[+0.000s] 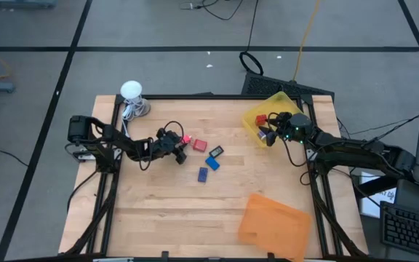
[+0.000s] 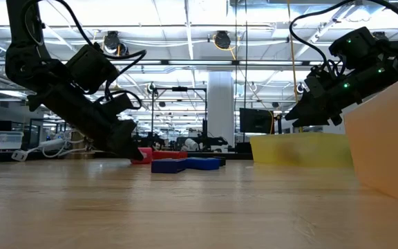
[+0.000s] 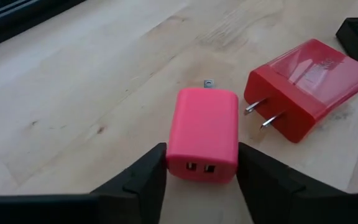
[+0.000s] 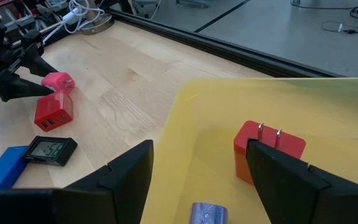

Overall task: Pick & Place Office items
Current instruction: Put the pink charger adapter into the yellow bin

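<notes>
1. Office items sit mid-table in a loose cluster: pink charger [image 3: 202, 134], red charger [image 3: 309, 84] just beside it with prongs toward the pink one, a black flat piece with a small display [image 4: 52, 150], a light blue block [image 1: 213, 163] and a dark blue block [image 1: 203, 175].
2. Left gripper [image 3: 201, 174] is low at the table, fingers [image 3: 143, 177] on either side of the pink charger, touching or nearly touching its flanks; USB ports face the wrist camera. Grip is still closing on it, charger on the wood.
3. Red charger is close to the pink one but apart; a narrow gap of bare wood shows between them.
4. Right gripper [image 4: 197, 180] hovers over the yellow tray [image 4: 328, 112] at the table's far right corner, fingers spread wide, nothing between them.
5. Inside the yellow tray: another red charger [image 4: 269, 152] prongs up, and a pale purple piece [image 4: 209, 213] close to the right gripper.
6. Orange tray [image 1: 273, 225] lies at the near right edge, well apart from the cluster.
7. Open wood: wide bare stretch near the front and left of the cluster.
8. White ball-shaped object [image 1: 131, 91] with cord sits at the far left corner, clear of both arms.
</notes>
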`<state>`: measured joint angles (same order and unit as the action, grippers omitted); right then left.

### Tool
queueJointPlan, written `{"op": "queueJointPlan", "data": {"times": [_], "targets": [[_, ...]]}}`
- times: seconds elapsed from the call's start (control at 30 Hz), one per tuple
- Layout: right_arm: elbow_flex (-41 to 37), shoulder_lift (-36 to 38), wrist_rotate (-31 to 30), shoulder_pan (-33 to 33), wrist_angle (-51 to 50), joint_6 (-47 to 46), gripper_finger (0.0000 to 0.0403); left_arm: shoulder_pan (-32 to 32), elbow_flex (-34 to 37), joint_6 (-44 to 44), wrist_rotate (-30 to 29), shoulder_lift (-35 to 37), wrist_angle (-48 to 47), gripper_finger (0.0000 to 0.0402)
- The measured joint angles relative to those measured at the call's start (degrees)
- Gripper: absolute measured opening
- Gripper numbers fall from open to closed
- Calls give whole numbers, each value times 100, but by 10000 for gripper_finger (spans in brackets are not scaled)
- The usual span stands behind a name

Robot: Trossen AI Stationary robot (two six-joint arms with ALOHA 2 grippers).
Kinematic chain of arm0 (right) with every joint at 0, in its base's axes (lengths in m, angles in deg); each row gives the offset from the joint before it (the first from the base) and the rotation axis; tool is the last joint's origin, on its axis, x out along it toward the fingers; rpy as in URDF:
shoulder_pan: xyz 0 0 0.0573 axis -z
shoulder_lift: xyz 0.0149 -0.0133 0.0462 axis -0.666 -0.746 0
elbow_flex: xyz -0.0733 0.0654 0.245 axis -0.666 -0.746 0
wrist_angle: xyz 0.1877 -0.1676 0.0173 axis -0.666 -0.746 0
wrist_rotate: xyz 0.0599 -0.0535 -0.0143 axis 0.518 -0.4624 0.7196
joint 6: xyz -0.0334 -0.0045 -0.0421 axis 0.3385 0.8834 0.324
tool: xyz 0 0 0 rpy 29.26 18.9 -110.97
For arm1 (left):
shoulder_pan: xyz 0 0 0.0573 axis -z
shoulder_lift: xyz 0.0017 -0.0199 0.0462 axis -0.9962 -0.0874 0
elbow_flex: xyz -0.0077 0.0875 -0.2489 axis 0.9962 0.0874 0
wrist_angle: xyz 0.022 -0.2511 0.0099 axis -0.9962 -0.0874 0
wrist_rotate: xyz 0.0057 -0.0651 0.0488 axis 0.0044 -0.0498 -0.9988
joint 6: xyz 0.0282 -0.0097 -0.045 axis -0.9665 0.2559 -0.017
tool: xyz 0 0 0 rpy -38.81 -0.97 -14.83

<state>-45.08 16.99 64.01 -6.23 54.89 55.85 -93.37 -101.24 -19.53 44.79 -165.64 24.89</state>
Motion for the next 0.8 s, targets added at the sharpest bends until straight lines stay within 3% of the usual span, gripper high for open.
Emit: {"op": "queueJointPlan", "data": {"times": [0.1, 0.33, 0.63, 0.8], "targets": [[0, 0, 0, 0, 0, 0, 247, 0, 0, -17, 16, 0, 7, 148], [0, -1, 31, 0, 3, 0, 247, 0, 0, -169, -18, 100, 121, 148], [-1, 0, 1619, -28, 627, -119, 247, 290, -17, -272, 64, 1286, 241, 148], [-2, -1, 1929, -481, 969, 55, 247, 537, -20, -337, 629, 1576, 1259, 148]]}}
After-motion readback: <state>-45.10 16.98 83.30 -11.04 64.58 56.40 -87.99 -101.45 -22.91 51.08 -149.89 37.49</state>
